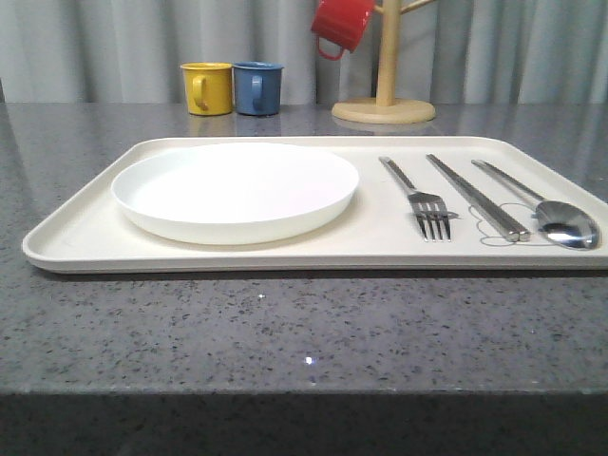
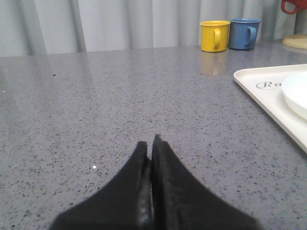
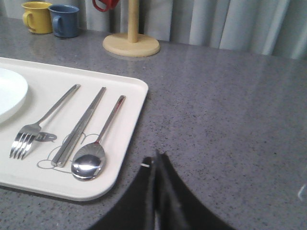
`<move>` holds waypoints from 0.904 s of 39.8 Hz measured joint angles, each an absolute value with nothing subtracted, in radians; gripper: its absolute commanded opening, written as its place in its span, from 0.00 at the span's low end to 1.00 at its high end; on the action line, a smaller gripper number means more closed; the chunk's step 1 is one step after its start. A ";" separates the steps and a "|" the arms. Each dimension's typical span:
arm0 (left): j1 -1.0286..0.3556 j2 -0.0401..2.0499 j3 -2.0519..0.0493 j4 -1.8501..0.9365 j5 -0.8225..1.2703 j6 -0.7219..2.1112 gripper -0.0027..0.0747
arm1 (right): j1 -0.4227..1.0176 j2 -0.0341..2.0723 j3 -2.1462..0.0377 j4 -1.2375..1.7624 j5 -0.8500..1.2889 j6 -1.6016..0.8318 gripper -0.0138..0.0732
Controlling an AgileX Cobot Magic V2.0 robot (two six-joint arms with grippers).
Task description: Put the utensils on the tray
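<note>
The cream tray (image 1: 85, 228) lies across the grey table. On its left half rests the round white plate (image 1: 236, 190). On its right half lie the fork (image 1: 418, 199), the pair of chopsticks (image 1: 477, 197) and the spoon (image 1: 551, 215), side by side. In the right wrist view I see the fork (image 3: 43, 122), the chopsticks (image 3: 79, 127) and the spoon (image 3: 96, 143) on the tray (image 3: 124, 86), with my right gripper (image 3: 156, 155) shut and empty over bare table beside the tray's corner. My left gripper (image 2: 149, 141) is shut and empty over the table, left of the tray (image 2: 259, 91).
A yellow mug (image 1: 207, 87) and a blue mug (image 1: 257, 87) stand at the back of the table. A wooden mug tree (image 1: 385, 90) with a red mug (image 1: 342, 24) hanging on it stands behind the tray. The table's front edge (image 1: 304, 391) runs below the tray.
</note>
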State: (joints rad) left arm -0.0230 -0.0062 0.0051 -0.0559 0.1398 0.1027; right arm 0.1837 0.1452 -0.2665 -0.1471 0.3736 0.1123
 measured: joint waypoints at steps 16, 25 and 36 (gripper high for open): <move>-0.023 -0.006 0.005 -0.056 0.140 0.103 0.01 | -0.035 -0.008 0.025 0.049 0.204 -0.060 0.08; -0.023 -0.006 0.005 -0.056 0.140 0.103 0.01 | -0.073 -0.008 0.028 0.054 0.201 -0.061 0.08; -0.023 -0.006 0.005 -0.056 0.140 0.103 0.01 | -0.073 -0.010 0.028 0.055 0.201 -0.063 0.08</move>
